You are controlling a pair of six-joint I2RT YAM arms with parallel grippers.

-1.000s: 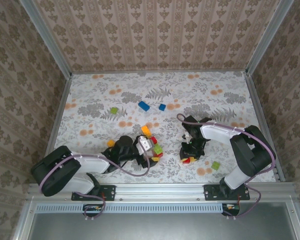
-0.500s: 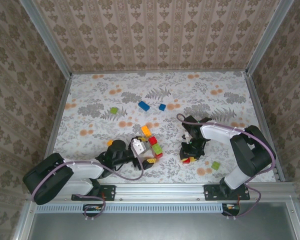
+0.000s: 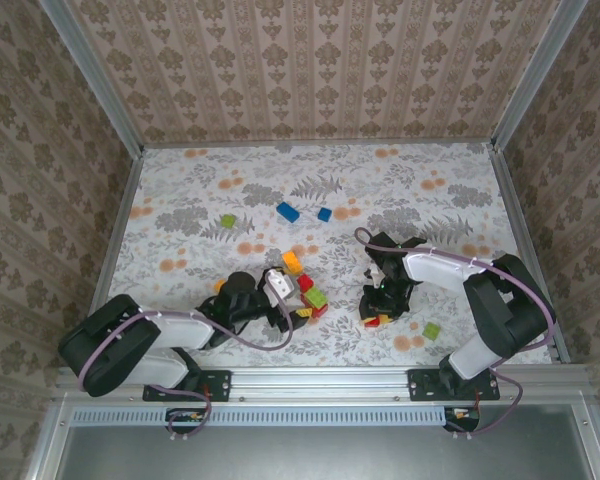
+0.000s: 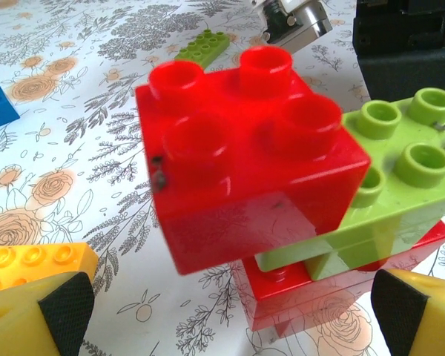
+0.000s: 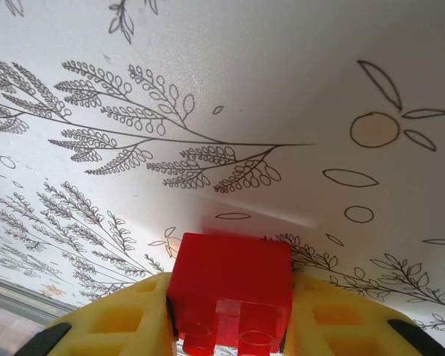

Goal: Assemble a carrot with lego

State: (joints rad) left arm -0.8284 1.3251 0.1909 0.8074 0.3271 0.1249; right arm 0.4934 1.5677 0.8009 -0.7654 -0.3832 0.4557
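A stack of lego stands right in front of my left gripper (image 4: pixel 233 322): a red brick (image 4: pixel 245 148) on top, a lime green brick (image 4: pixel 400 170) under it, and another red brick (image 4: pixel 341 289) at the bottom. The jaws are open, the pads (image 4: pixel 59 311) wide on either side, touching nothing. An orange brick (image 4: pixel 37 263) lies by the left finger. From above, this stack (image 3: pixel 308 292) sits just right of the left gripper (image 3: pixel 292 297). My right gripper (image 5: pixel 230 326) is shut on a small red brick (image 5: pixel 230 285) low over the table, seen from above as the right gripper (image 3: pixel 380 312).
Loose bricks lie around: a green one (image 3: pixel 228 220), two blue ones (image 3: pixel 288 211) (image 3: pixel 324 214), a green one (image 3: pixel 432 330) near the right arm, and an orange one (image 3: pixel 221 286) by the left arm. Patterned walls ring the floral table (image 3: pixel 430 190).
My left gripper drew back toward its base, then edged forward to the stack again, staying open. The right gripper and its red brick have hardly moved.
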